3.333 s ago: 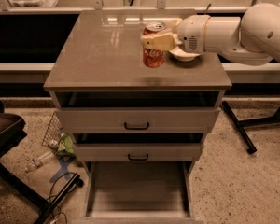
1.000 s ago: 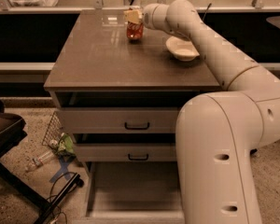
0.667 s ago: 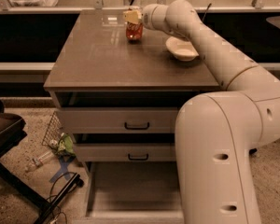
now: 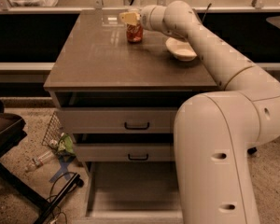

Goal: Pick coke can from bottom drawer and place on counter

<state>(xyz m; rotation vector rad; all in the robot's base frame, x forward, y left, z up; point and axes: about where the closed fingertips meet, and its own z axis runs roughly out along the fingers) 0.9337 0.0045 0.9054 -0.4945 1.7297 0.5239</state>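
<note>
The red coke can (image 4: 134,33) stands upright on the counter (image 4: 102,62), around the middle of its depth. My gripper (image 4: 129,18) is right at the can's top, reaching in from the right, with the arm stretched across the counter's back right part. The bottom drawer (image 4: 130,195) is pulled out below the cabinet, and the part of its floor that shows is bare. The big white arm body in the right foreground hides the drawer's right side.
A white bowl (image 4: 182,49) sits on the counter just right of the can, under the arm. Two upper drawers with black handles (image 4: 136,125) are slightly open. A wire basket (image 4: 53,129), a plastic bottle (image 4: 37,162) and black stand legs (image 4: 18,190) lie on the floor left.
3.3 s ago the gripper held the can above the counter's right side, by the bowl. Since then it carried it left and farther back. In the last second the gripper has opened, letting go of the can.
</note>
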